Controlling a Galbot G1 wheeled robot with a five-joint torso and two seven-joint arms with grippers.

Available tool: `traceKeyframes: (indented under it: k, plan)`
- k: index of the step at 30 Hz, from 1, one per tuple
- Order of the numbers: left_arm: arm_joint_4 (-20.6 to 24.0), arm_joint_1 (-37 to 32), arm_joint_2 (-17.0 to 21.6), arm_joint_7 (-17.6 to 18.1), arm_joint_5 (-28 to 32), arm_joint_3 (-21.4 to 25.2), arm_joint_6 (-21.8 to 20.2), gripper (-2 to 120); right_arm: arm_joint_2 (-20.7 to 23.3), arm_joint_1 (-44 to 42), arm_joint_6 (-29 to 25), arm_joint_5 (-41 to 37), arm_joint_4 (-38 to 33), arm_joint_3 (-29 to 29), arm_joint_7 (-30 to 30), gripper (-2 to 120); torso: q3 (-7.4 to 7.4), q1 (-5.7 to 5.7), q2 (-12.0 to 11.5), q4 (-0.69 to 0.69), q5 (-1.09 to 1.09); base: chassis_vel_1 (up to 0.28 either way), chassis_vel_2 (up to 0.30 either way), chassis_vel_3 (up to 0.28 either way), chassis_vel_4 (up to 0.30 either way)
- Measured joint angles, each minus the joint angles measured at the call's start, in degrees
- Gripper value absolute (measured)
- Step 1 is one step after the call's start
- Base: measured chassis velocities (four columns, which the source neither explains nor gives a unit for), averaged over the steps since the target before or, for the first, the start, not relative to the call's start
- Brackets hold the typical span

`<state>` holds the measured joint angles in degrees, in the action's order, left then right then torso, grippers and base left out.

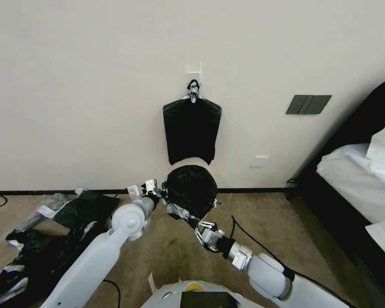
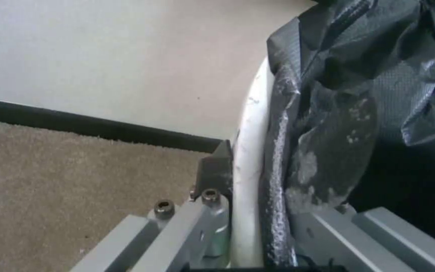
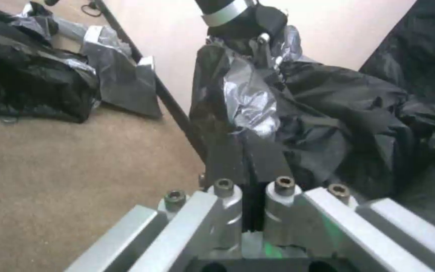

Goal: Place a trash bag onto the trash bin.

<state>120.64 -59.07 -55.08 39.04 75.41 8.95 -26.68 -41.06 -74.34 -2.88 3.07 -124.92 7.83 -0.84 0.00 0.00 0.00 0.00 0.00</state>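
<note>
Big picture first: the wall (image 1: 94, 85) fills the upper half of the head view, the carpet (image 1: 167, 248) the lower, and dead centre against the skirting stands the bin (image 1: 191, 161), its white rim just peeking out at the far side. The bag (image 1: 190, 188) is already draped over its mouth, a dark glossy dome covering nearly the whole opening.

So the job looks well along: the bag is on the bin, but it is bunched and puffed up rather than pushed down inside, and a loose flap trails off the near edge toward lower centre. What seems left is seating the hem around the rim and letting go.

Now the arms. The left gripper (image 1: 155, 194) sits at the bin's left edge, just left of centre; in the left wrist view its fingers straddle the white rim (image 2: 247, 158) with the bag's edge (image 2: 278, 166) between them, apparently clamping film to the rim. The right gripper (image 1: 191, 219) reaches up from lower right, pinched tight on that trailing flap (image 3: 253, 151), its two fingers pressed together in the right wrist view.

Smaller stuff: a black bundle (image 1: 191, 128) hangs on the wall above the bin, and a heap of plastic (image 1: 42, 239) lies at lower left
</note>
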Motion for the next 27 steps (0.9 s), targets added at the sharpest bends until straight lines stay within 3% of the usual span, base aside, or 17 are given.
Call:
traceKeyframes:
  k: [12, 16, 27]
  plan:
    - [0.62, -0.1, -0.94, 1.18, 0.84, 0.08, 0.01, 2, 0.42, -1.95, -3.77, 2.39, -0.87, 0.8, 1.11, 0, 0.0, 0.0, 0.0, 0.0, -0.01, 0.0, 0.0, 0.0, 0.0]
    - [2.57, -0.35, -1.77, 3.12, 2.78, -0.05, 0.01, 2, -3.01, 0.42, -4.82, 6.75, 4.69, 4.12, 1.58, 0, 0.0, 0.0, 0.01, 0.0, 0.0, 0.0, 0.0, 0.0, 0.0]
    - [4.88, -1.48, -1.39, 5.67, 4.93, 1.0, 0.01, 2, -8.52, 5.96, -3.33, 6.8, 16.2, 7.53, -0.12, 0, 0.0, 0.0, 0.01, 0.01, -0.01, 0.0, 0.0, 0.0, 0.0]
